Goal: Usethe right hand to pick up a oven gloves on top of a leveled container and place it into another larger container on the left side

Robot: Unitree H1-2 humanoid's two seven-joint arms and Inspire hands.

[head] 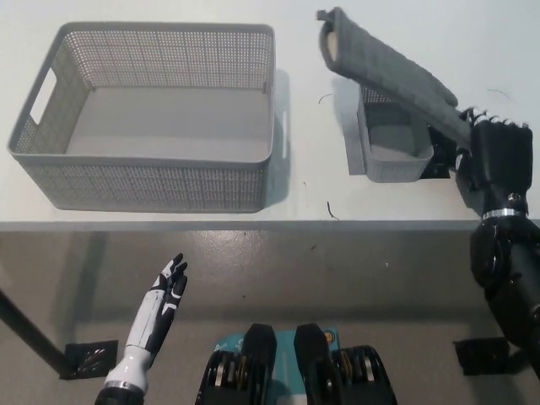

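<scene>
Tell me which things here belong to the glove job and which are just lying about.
Part of the job:
- grey quilted oven glove, held by the black right hand
- small grey mesh container
- large grey mesh basket

Just lying about:
- white table
- white left hand, resting below the table edge

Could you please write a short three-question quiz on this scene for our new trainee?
1. True or false: the oven glove lies inside the large basket.
2. Which hand holds the glove: A the right hand, B the left hand?
3. Fill in: the small container stands to the large basket's ____.

Key: 1 false, the glove is lifted above the small container; 2 A; 3 right.
</scene>
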